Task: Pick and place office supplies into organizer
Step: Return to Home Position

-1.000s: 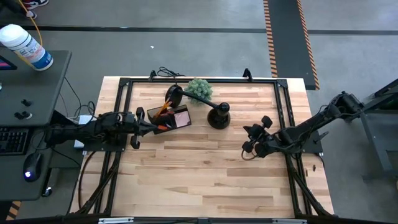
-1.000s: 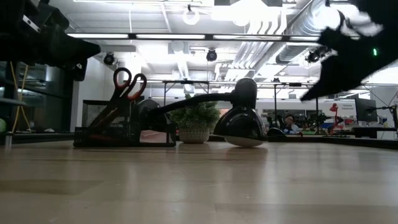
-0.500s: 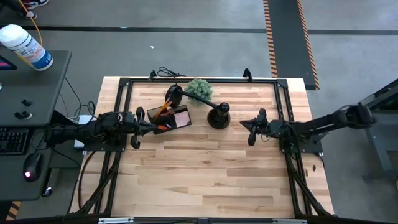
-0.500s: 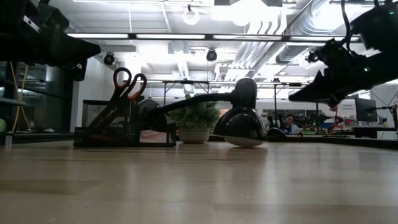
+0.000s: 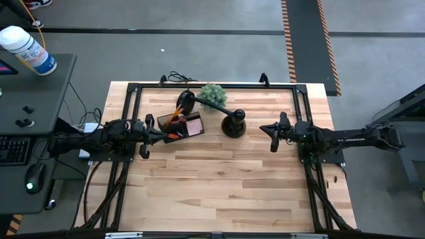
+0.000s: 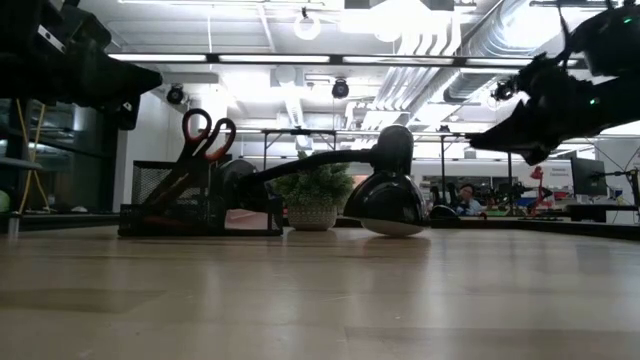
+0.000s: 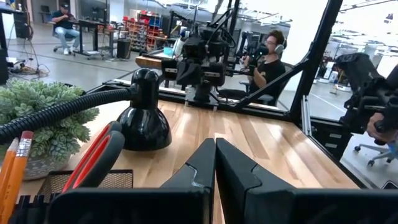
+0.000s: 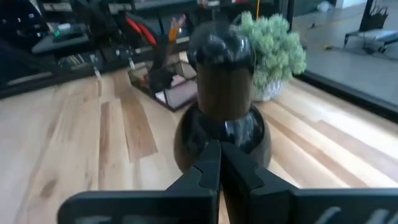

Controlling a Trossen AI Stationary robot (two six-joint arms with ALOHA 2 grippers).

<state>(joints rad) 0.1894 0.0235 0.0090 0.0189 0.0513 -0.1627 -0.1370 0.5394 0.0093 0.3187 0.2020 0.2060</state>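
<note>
Counter [image 5: 219,186]: pale wood planks, matte.

Lamp [image 5: 234,124]: glossy black, domed round shade, ribbed hose neck. The shade sits just ahead of the right claw [image 8: 219,149], apart from it. That claw has its fingers pressed together, empty, raised off the counter.

Organizer [image 5: 179,126]: dark rectangular box with mesh walls, directly in front of the left claw [image 7: 215,146]. That claw's fingers are together too, gripping nothing.

Plant [image 5: 212,94]: fuzzy green tuft, beyond the organizer from the left claw.

Scissors [image 6: 205,135]: orange loop handles sticking up from the organizer.

Pink sticky pad [image 5: 193,125]: flat inside.

Pencil [image 7: 15,165]: orange-yellow, upright.
</note>
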